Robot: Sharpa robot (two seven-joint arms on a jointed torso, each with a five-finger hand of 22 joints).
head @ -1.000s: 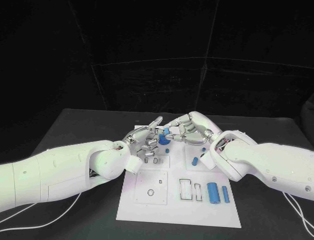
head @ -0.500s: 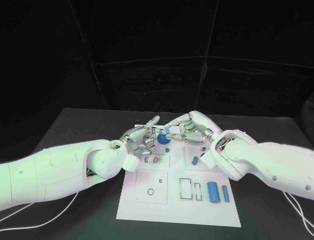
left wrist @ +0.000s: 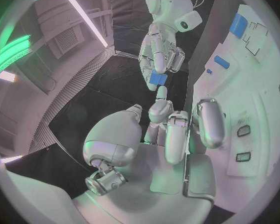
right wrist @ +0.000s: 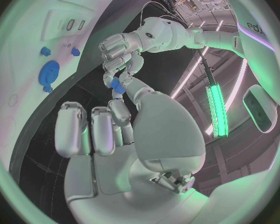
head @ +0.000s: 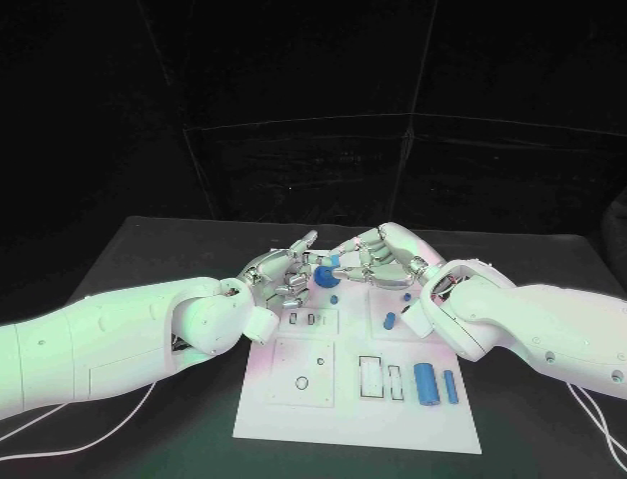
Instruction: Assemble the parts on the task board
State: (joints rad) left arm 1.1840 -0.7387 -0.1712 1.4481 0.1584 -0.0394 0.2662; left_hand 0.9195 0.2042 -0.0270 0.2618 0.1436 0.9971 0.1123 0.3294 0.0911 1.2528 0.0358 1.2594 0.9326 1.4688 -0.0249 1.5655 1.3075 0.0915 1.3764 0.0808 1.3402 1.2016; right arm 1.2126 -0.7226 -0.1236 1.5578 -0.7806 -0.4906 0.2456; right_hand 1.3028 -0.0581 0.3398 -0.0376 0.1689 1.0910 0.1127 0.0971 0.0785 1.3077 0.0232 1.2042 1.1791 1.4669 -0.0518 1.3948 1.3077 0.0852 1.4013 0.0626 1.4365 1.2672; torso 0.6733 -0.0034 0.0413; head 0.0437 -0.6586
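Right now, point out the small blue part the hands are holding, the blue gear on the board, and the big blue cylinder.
small blue part (head: 331, 261), head view, its top.
blue gear (right wrist: 49, 73), right wrist view, its hub.
big blue cylinder (head: 426, 384), head view, its middle.

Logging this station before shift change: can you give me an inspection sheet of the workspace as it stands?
Surface: black table, task board at its middle.
Job's things: small blue part pinched between both hands above the board's far end; two blue cylinders lying by the rectangular slots; another blue piece on the board.
Clutter: nothing seen.
Hands: left hand and right hand meet fingertip to fingertip on the part.
Cables: white cables on the table under both arms.
Surroundings: dark backdrop.
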